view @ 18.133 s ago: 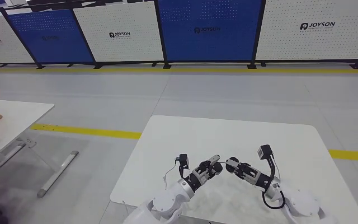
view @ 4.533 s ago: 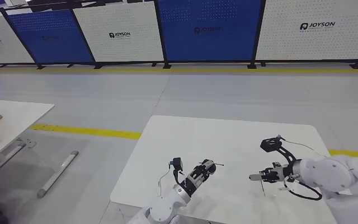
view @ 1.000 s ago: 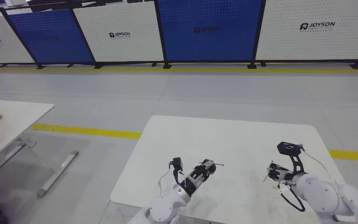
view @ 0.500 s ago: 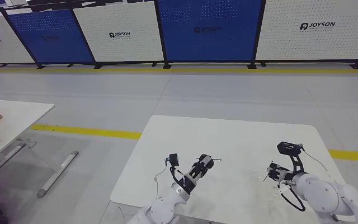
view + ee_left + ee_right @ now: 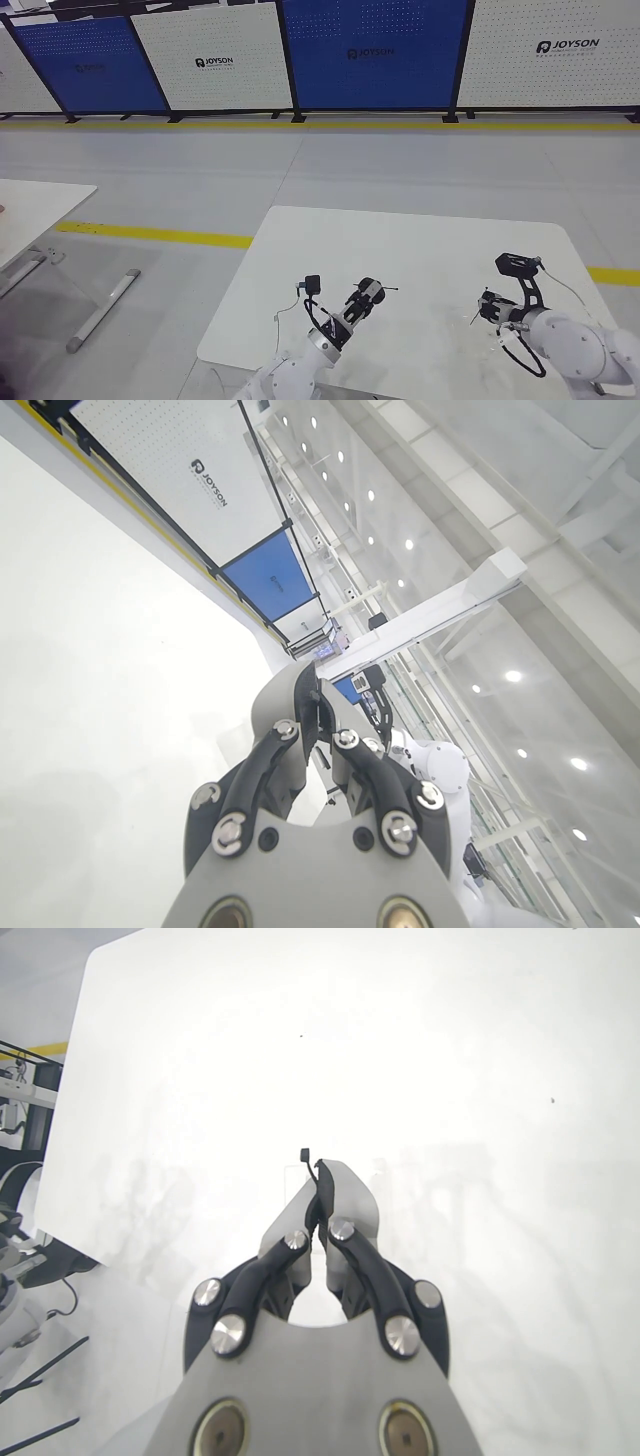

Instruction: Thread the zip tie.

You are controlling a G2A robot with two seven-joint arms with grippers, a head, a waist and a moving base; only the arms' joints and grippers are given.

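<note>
While in R hand (image 5: 320, 1169), zip tie (image 5: 304, 1155).

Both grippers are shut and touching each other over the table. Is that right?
Not touching. The top view shows the left gripper and the right gripper well apart over the table. Both are shut, the right on a zip tie, the left on a thin black strand.
</note>
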